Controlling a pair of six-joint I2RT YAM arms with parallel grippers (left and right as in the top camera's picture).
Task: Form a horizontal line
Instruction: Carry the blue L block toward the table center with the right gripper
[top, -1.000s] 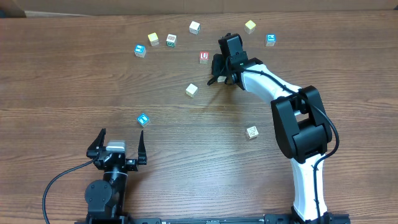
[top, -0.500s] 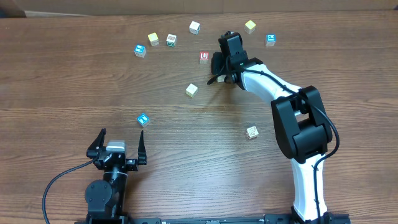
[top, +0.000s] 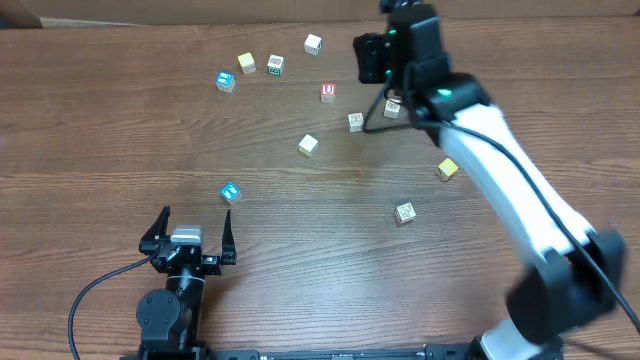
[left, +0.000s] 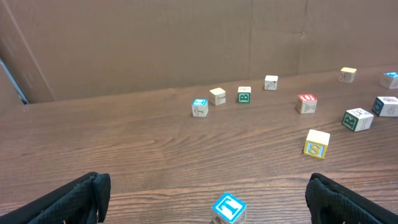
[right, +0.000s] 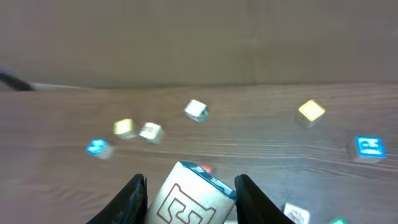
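Note:
No horizontal line of touching cubes shows in any view; the wooden letter cubes lie scattered and apart. My right gripper (top: 375, 58) hangs high over the back of the table. In the right wrist view it (right: 189, 182) is shut on a tan cube (right: 193, 202) with a red outlined letter and a blue top edge. My left gripper (top: 195, 228) rests at the front left, wide open (left: 206, 186), nothing between its fingers. A blue "T" cube (top: 230, 192) (left: 229, 208) sits just ahead of it. A red "U" cube (top: 328, 92) and a tan cube (top: 355, 122) lie near the right gripper.
Loose cubes lie along the back: white (top: 313, 43), green-marked (top: 275, 65), yellow (top: 246, 62), blue (top: 225, 80). Others lie mid-table: yellow (top: 308, 145), tan (top: 392, 108), yellow (top: 447, 169), tan (top: 405, 212). The right arm (top: 520, 210) spans the right side.
The right arm has lifted off the table and now reaches high over the back with a cube in its jaws. Cubes it hid now show. The left arm has not moved.

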